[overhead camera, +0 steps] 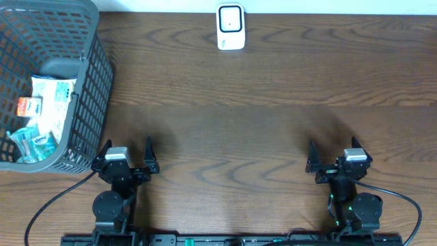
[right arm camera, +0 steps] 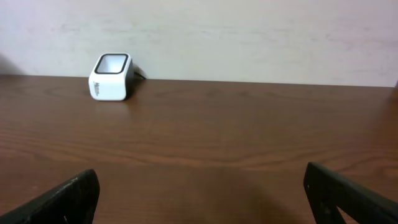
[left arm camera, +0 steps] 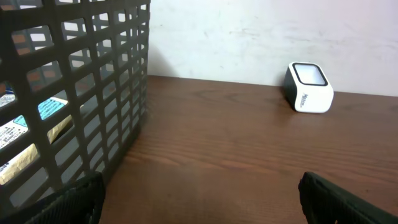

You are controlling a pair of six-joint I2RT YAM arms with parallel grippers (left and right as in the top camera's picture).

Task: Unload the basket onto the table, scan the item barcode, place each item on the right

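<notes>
A white barcode scanner [overhead camera: 231, 26] with a dark window stands at the far middle of the table, also seen in the left wrist view [left arm camera: 308, 87] and the right wrist view [right arm camera: 111, 76]. Several packaged items lie in the grey basket [overhead camera: 95, 82] at the left: a white packet [overhead camera: 53, 92], a small orange one [overhead camera: 29, 105] and teal packs [overhead camera: 34, 143]. My left gripper [overhead camera: 128, 145] [left arm camera: 200, 193] rests open and empty at the near edge, right of the basket. My right gripper [overhead camera: 332, 145] [right arm camera: 200, 186] is open and empty at the near right.
The basket's mesh wall [left arm camera: 93, 81] rises close on the left of my left gripper. A pale wall runs behind the table's far edge. Brown wooden tabletop [overhead camera: 232, 130] stretches between the grippers and the scanner.
</notes>
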